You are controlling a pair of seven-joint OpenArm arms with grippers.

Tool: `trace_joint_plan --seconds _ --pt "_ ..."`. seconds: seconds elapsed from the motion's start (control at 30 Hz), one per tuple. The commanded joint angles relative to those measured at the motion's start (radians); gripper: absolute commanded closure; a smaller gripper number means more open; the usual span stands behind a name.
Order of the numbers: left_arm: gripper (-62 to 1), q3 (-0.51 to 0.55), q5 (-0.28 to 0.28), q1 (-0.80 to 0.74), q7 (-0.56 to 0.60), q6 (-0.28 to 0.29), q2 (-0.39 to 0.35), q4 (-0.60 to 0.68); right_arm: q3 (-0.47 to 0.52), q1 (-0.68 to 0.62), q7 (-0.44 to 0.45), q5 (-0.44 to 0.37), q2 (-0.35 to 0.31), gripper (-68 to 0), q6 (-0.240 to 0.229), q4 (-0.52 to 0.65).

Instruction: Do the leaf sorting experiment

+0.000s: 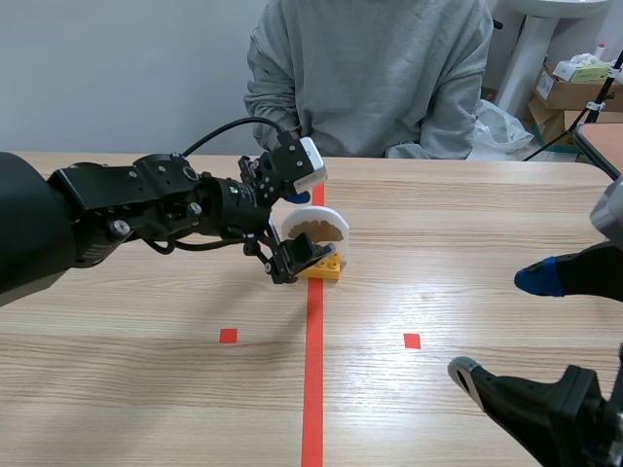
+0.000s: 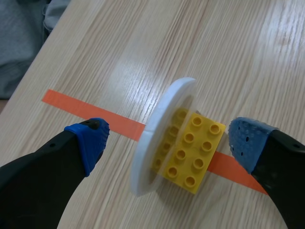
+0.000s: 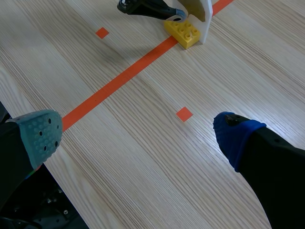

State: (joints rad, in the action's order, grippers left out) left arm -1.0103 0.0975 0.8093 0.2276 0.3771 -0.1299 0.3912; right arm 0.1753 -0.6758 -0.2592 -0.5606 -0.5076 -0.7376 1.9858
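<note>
In the scene view the left gripper stands in front of the yellow brick. It hides the brick's near-left end and the lower part of the white disc that stands against the brick. In the left wrist view the disc is seen nearly edge-on, and its face mirrors the brick. In the right wrist view the picture's edge cuts the disc off. Just beyond the disc from the brick, too little of a small blue patch shows to identify it. Far beyond the brick, the person is cut off above the shoulders.

Black arms, dotted blue pads
</note>
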Motion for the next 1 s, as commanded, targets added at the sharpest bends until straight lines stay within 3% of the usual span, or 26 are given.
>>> trace_joint_plan --seconds 0.0,0.1,0.37,0.57,0.97 --pt "-47.4 -0.008 0.009 0.017 0.024 -0.004 0.011 0.006 0.009 0.011 0.012 -0.007 -0.013 -66.7 -0.008 0.001" --pt "-41.8 -0.029 0.01 0.017 0.036 -0.046 0.014 -0.006 0.009 0.011 0.013 -0.007 -0.013 -66.7 -0.008 0.001" --pt "-40.7 -0.036 0.01 0.017 0.035 -0.05 0.013 -0.007 0.009 0.011 0.012 -0.007 -0.013 -66.7 -0.008 0.001" --pt "-23.8 -0.036 0.01 0.017 0.039 -0.051 0.013 -0.007 0.009 0.011 0.012 -0.007 -0.013 -66.7 -0.008 0.001" --pt "-8.8 -0.036 0.01 0.017 0.046 -0.052 0.013 -0.007 0.009 0.011 0.012 -0.007 -0.013 -66.7 -0.008 0.001"
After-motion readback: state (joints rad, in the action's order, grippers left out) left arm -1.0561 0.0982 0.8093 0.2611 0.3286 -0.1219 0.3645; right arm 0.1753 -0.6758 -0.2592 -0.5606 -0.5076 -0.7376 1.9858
